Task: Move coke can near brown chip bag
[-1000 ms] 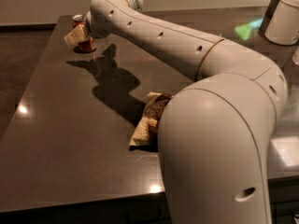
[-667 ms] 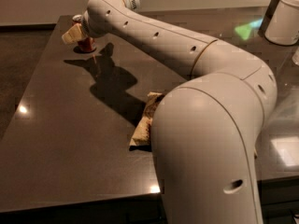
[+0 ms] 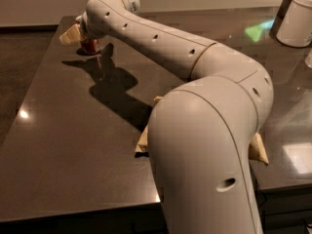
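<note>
The arm's [image 3: 204, 130] bulky elbow has swung a little further left since a moment ago, covering more of the brown chip bag [image 3: 144, 143]. Only the bag's tan crimped ends peek out on either side of it, toward the near edge of the dark table [image 3: 58, 140]. The gripper [image 3: 72, 33] sits at the far left corner, right against the upright coke can [image 3: 90, 47], well apart from the bag, and it does not have hold of the can yet.
</note>
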`<act>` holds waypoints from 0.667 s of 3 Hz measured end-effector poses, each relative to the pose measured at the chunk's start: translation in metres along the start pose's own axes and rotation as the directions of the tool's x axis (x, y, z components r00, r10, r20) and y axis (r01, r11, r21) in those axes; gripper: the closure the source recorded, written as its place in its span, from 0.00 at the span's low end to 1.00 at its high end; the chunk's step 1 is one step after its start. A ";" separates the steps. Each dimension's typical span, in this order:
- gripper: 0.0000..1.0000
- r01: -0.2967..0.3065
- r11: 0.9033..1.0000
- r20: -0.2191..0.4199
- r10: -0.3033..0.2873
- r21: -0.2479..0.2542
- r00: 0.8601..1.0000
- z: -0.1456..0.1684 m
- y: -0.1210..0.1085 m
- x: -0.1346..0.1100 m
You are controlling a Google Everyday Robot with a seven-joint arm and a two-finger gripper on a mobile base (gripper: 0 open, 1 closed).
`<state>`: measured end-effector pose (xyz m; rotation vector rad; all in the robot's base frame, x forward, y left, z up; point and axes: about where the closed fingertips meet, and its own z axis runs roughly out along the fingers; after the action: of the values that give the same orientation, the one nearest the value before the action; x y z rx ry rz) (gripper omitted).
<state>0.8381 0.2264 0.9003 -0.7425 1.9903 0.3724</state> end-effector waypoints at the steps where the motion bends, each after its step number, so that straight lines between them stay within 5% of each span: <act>1: 0.18 -0.006 1.000 0.003 0.006 -0.007 1.000 0.007 0.004 -0.002; 2: 0.41 -0.012 1.000 0.005 0.012 -0.013 1.000 0.010 0.006 -0.003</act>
<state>0.8426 0.2374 0.8976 -0.7372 1.9898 0.3946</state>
